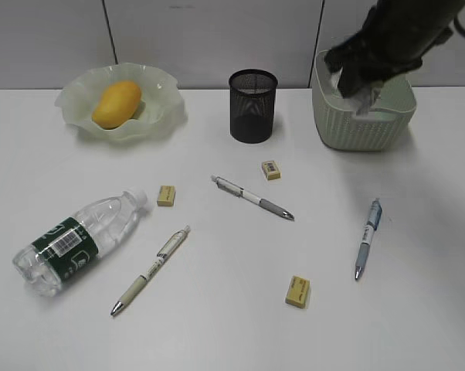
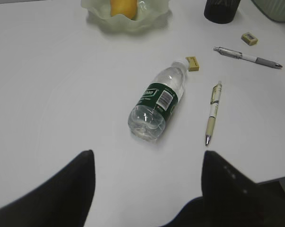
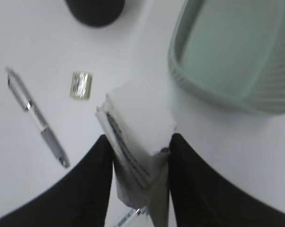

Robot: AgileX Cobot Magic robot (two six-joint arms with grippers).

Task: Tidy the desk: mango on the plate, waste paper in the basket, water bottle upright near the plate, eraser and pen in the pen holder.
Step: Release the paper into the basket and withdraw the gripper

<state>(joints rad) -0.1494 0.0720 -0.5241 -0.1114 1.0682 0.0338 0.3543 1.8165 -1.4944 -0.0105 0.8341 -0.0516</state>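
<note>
My right gripper (image 3: 140, 137) is shut on the waste paper (image 3: 141, 116), a white crumpled wad held in the air by the near-left rim of the pale green basket (image 3: 227, 52). In the exterior view that gripper (image 1: 364, 89) hangs over the basket (image 1: 361, 124). The mango (image 1: 116, 103) lies on the wavy plate (image 1: 164, 116). The water bottle (image 1: 78, 241) lies on its side at the left. The black mesh pen holder (image 1: 252, 106) stands at the back. My left gripper (image 2: 147, 153) is open above bare desk, short of the bottle (image 2: 156, 104).
Three yellow erasers (image 1: 166, 195), (image 1: 272, 170), (image 1: 297, 291) and three pens (image 1: 252, 197), (image 1: 151, 270), (image 1: 367, 237) lie scattered on the white desk (image 1: 217, 325). A grey wall runs behind the back edge.
</note>
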